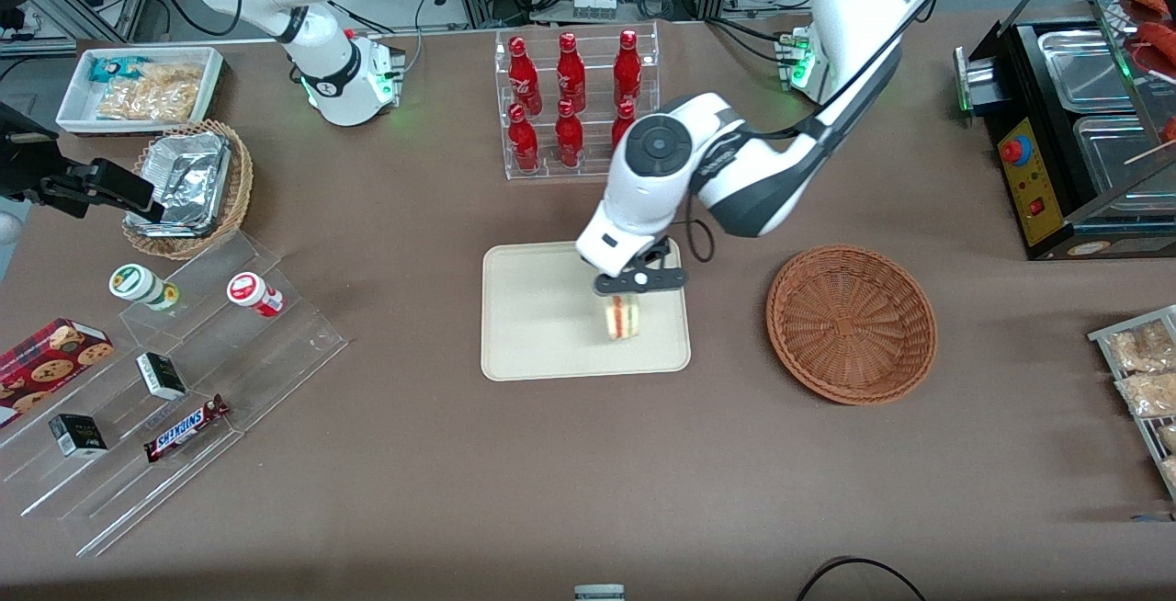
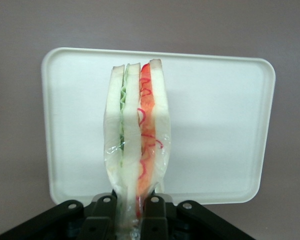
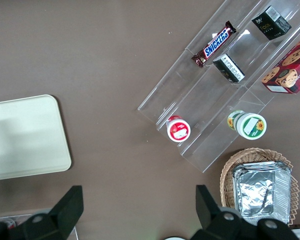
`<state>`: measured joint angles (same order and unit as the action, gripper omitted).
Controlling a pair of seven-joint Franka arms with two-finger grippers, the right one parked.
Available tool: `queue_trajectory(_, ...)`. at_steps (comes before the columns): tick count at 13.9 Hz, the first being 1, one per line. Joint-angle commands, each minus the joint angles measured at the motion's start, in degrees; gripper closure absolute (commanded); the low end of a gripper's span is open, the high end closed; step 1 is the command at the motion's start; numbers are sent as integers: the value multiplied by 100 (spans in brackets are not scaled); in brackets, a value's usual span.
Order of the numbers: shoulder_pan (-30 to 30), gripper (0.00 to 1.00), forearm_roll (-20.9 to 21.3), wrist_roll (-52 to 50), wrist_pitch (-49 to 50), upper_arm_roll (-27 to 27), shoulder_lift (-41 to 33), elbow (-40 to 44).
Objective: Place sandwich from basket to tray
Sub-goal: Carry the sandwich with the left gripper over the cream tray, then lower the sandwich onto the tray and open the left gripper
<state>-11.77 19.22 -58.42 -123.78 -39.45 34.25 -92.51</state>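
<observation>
The sandwich (image 1: 621, 317) is a wrapped wedge of white bread with red and green layers, held over the cream tray (image 1: 533, 325) near the tray edge that faces the basket. My left gripper (image 1: 632, 292) is shut on the sandwich's wrapped end. In the left wrist view the sandwich (image 2: 136, 132) stands up between the two black fingers (image 2: 103, 216), with the tray (image 2: 220, 125) beneath it. The reddish-brown wicker basket (image 1: 851, 322) sits empty beside the tray, toward the working arm's end of the table.
A clear rack of red bottles (image 1: 571, 100) stands farther from the front camera than the tray. Clear stepped shelves with snacks (image 1: 175, 390), a tan basket of foil containers (image 1: 188, 186) and a white bin (image 1: 142, 89) lie toward the parked arm's end. A black food warmer (image 1: 1075, 137) stands at the working arm's end.
</observation>
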Motion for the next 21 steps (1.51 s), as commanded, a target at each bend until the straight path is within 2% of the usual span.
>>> queue_trajectory(1,-272,81,476,-117,-286,-19,476,268)
queue_trajectory(5,-334,81,934,-125,-410,-10,899,303)
queue_trajectory(10,-457,81,961,-125,-411,-2,1382,813)
queue_trajectory(14,-896,81,1057,-292,-489,498,1532,918)
queue_trajectory(17,-958,80,1066,-301,-718,570,1585,884)
queue_trajectory(18,-976,73,1075,-301,-727,570,1585,884)
queue_trajectory(19,-976,34,1084,-292,-718,570,1576,884)
queue_trajectory(20,-967,0,1084,-301,-718,570,1550,875)
queue_trajectory(21,-959,0,1075,-301,-709,570,1498,875)
